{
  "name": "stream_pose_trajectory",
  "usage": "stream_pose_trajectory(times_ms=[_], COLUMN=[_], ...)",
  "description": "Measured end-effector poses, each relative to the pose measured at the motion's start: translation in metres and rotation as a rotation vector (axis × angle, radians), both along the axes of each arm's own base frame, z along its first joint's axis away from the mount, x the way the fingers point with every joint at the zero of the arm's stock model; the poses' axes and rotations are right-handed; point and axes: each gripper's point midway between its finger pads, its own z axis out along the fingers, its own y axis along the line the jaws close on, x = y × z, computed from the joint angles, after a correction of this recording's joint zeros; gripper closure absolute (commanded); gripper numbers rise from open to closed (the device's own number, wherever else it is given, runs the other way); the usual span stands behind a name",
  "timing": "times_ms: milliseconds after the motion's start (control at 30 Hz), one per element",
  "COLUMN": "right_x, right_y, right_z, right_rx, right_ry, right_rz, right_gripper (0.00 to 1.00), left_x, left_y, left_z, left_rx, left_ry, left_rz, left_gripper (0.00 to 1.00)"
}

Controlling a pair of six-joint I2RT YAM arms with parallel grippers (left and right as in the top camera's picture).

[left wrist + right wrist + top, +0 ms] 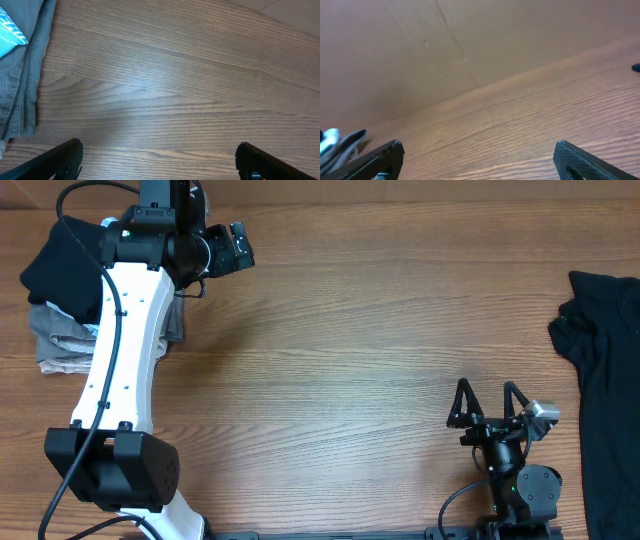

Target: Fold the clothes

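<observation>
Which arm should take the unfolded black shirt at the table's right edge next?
Right. The right gripper, open and empty, sits beside the black shirt; the left gripper is far off by the folded stack.

Two black garments, one light-blue garment, one grey pile, two arms.
</observation>
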Motion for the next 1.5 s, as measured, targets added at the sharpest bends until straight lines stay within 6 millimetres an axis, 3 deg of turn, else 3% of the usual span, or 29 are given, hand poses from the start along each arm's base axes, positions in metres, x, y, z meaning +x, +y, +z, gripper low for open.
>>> stream_pose_trajectory(times_ms=[333, 1500], right_x=[0.0000, 0.0000], right_y=[-0.0001, -0.0001], right_z=[0.0000, -0.0001], right_rx=[-0.107, -0.126], right_ry=[-0.007, -0.008], right_rz=[0.002, 0.003], right_gripper=[0.00, 0.00], left_x=[0.0000, 0.0000], left_y=[0.0000, 0.0000], left_z=[0.0000, 0.0002], left_rx=[0.000, 0.000], left_ry=[0.000, 0.000], left_rz=[0.000, 0.000], left_gripper=[0.00, 0.00])
